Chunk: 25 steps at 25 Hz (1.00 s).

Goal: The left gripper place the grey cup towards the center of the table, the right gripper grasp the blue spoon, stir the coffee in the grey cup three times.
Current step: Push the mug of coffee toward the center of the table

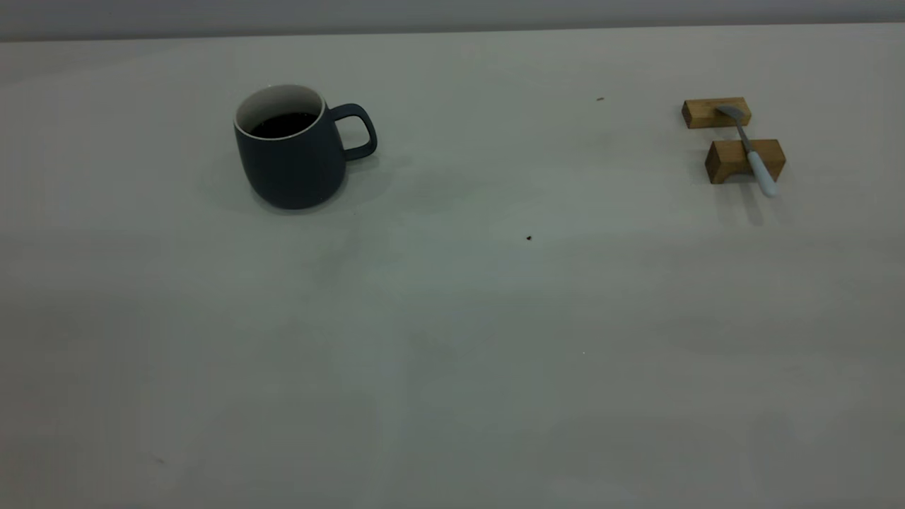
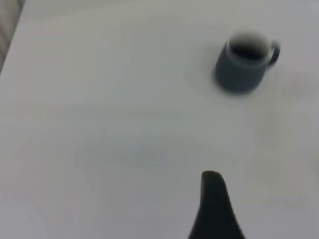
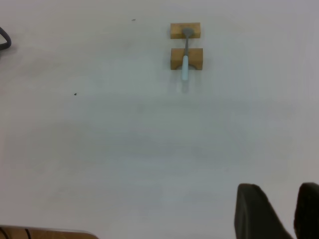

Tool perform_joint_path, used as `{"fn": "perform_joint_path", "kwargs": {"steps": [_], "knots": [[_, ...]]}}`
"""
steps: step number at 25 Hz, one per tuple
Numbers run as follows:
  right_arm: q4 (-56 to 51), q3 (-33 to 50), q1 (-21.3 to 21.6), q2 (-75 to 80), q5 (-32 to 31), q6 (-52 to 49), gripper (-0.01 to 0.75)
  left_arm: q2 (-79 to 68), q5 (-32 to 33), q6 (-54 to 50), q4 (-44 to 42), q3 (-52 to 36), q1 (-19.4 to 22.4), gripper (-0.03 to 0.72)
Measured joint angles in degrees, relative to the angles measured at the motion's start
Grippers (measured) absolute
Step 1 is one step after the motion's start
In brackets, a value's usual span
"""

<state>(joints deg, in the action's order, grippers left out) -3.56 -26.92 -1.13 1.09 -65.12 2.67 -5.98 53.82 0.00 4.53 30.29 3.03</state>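
The grey cup point(image 1: 293, 162) stands upright at the table's point(image 1: 452, 339) left back, its handle toward the middle and dark coffee point(image 1: 283, 125) inside. The left wrist view shows the cup point(image 2: 239, 69) far ahead of my left gripper point(image 2: 271, 204). Only one black finger point(image 2: 213, 204) shows there, with nothing beside it. The blue spoon point(image 1: 749, 145) lies across two wooden blocks at the right back. In the right wrist view the spoon point(image 3: 185, 67) is far from my right gripper point(image 3: 278, 191), which is partly open and empty. Neither arm appears in the exterior view.
The spoon's bowl rests on the far wooden block point(image 1: 715, 113) and its handle on the near block point(image 1: 735, 161). Small dark specks point(image 1: 529, 238) dot the tabletop. A wooden edge point(image 3: 45, 233) shows at the right wrist view's corner.
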Motion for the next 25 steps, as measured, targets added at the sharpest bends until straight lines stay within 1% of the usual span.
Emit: {"fn": "perform_joint_path", "kwargs": {"steps": [2, 4, 10, 17, 21, 25], "knots": [[0.00, 0.00, 0.00, 0.00, 0.00, 0.00, 0.240, -6.49, -4.49, 0.95, 0.78, 1.35, 0.00, 0.585], [0.00, 0.00, 0.00, 0.00, 0.00, 0.00, 0.240, -13.74, -7.04, 3.17, 0.91, 3.11, 0.00, 0.585], [0.00, 0.00, 0.00, 0.00, 0.00, 0.00, 0.240, -37.78, -11.37, 12.55, 0.78, 9.57, 0.00, 0.585], [0.00, 0.00, 0.00, 0.00, 0.00, 0.00, 0.240, -65.33, -19.32, 15.80, 0.30, 17.83, 0.00, 0.585], [0.00, 0.00, 0.00, 0.00, 0.00, 0.00, 0.240, -81.98, -20.92, 17.89, 0.17, 25.14, 0.00, 0.585], [0.00, 0.00, 0.00, 0.00, 0.00, 0.00, 0.240, -95.39, -21.69, 20.85, 0.23, 33.91, 0.00, 0.585]]}}
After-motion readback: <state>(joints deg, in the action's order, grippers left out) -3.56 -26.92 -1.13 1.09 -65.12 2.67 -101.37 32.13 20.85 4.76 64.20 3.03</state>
